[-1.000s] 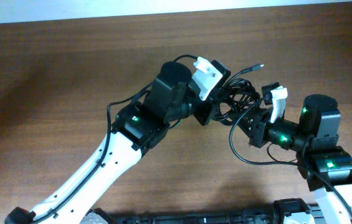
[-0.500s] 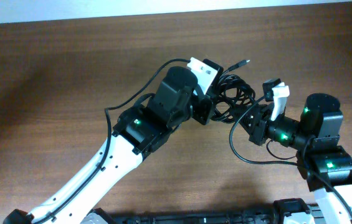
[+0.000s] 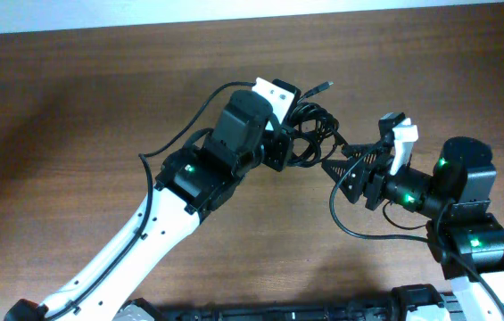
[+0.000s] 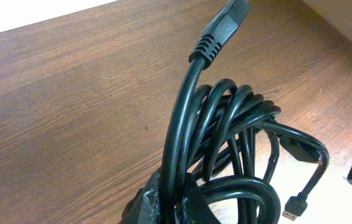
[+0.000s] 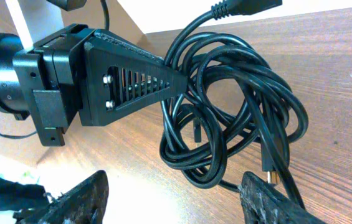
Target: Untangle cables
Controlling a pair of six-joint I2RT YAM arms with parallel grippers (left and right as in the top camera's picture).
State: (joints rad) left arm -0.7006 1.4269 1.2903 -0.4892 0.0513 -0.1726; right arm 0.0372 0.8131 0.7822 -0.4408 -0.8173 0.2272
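Your left arm stretches diagonally forward, and the left gripper (image 4: 168, 202) looks pinched onto the cables (image 4: 225, 124). Your right gripper (image 5: 176, 202) faces it, fingers spread wide.

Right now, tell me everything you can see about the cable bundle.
The cables are thin, glossy black cords, rubbery-looking, wound into overlapping loops in one tangled bunch. A ribbed plug sticks out past the loops; a small metal-tipped plug ends another cord. The left gripper is shut on several strands above the wooden table. The right gripper is open beside the loops, gripping nothing.
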